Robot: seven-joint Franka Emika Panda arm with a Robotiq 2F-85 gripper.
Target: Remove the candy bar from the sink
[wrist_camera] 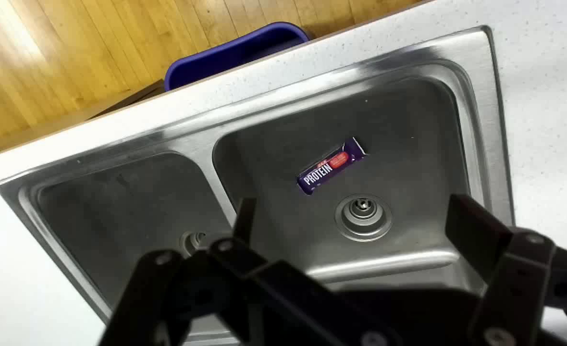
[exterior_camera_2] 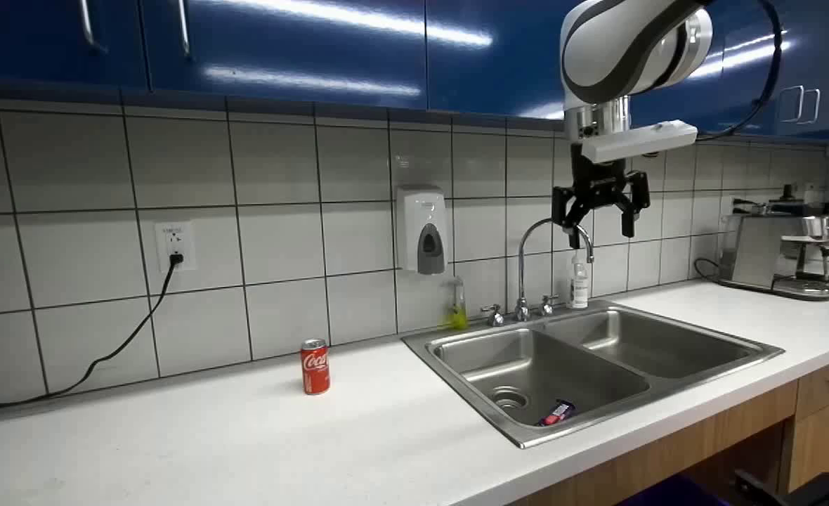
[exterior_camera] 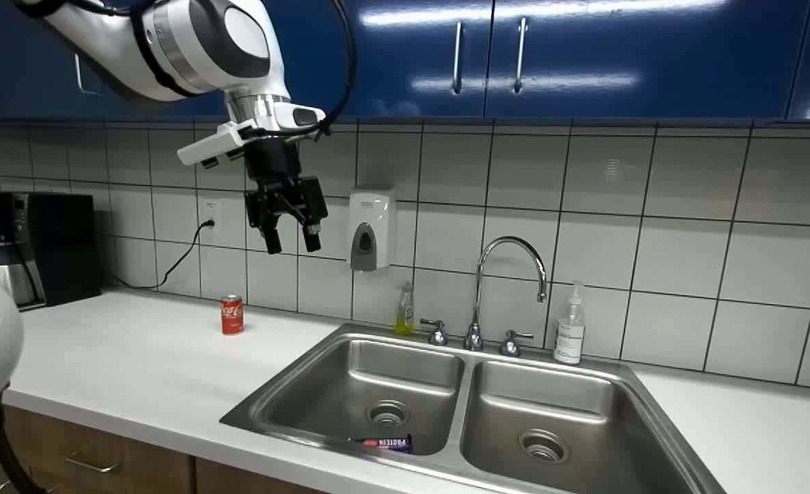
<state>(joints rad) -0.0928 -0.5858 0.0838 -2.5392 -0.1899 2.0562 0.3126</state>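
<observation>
The candy bar, a small dark purple wrapped bar with a red patch and white "PROTEIN" lettering, shows in both exterior views (exterior_camera: 392,443) (exterior_camera_2: 556,413) and in the wrist view (wrist_camera: 330,166). It lies flat on the floor of one basin of the steel sink (exterior_camera: 463,405), between the drain and the front wall. The sink also shows in the wrist view (wrist_camera: 206,168). My gripper (exterior_camera: 292,243) is open and empty, high above the counter and sink. In the wrist view the fingers (wrist_camera: 353,206) are wide apart, with the bar beyond the fingertips and the drain between them.
A red cola can (exterior_camera: 232,315) stands on the counter beside the sink. A curved chrome tap (exterior_camera: 477,302), handles, a green bottle (exterior_camera: 405,314) and a pump bottle (exterior_camera: 570,336) line the sink's back. Blue cabinets (exterior_camera: 583,62) hang above. A blue bin (wrist_camera: 226,57) stands below the counter edge.
</observation>
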